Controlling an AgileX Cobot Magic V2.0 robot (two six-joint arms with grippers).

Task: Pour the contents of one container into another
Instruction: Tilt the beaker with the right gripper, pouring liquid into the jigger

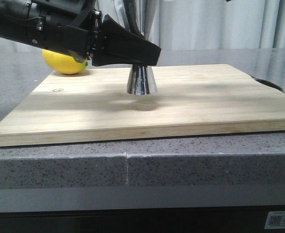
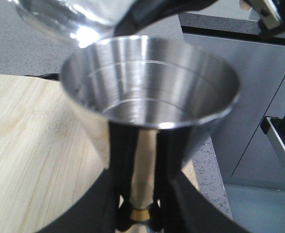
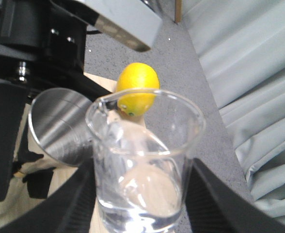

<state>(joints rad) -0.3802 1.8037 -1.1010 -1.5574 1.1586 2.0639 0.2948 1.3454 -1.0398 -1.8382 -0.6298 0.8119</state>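
Note:
The steel jigger (image 1: 141,81) is held just above the wooden board (image 1: 205,102), its upper cup showing above my left gripper (image 1: 133,51). In the left wrist view the fingers of my left gripper (image 2: 140,216) are shut on the gold-banded waist below the jigger's open cup (image 2: 152,87). The clear glass beaker (image 3: 142,160) sits between the fingers of my right gripper (image 3: 140,194), which is shut on it. Its pouring lip is close to the jigger (image 3: 60,126) rim. The beaker (image 2: 70,19) hangs tilted just above that rim. I cannot tell how much liquid either holds.
A yellow lemon (image 1: 65,62) lies at the board's far left corner, behind the left arm, and shows beyond the beaker as the lemon (image 3: 137,94). The board rests on a grey speckled counter (image 1: 60,165). Grey curtains (image 1: 220,24) hang behind.

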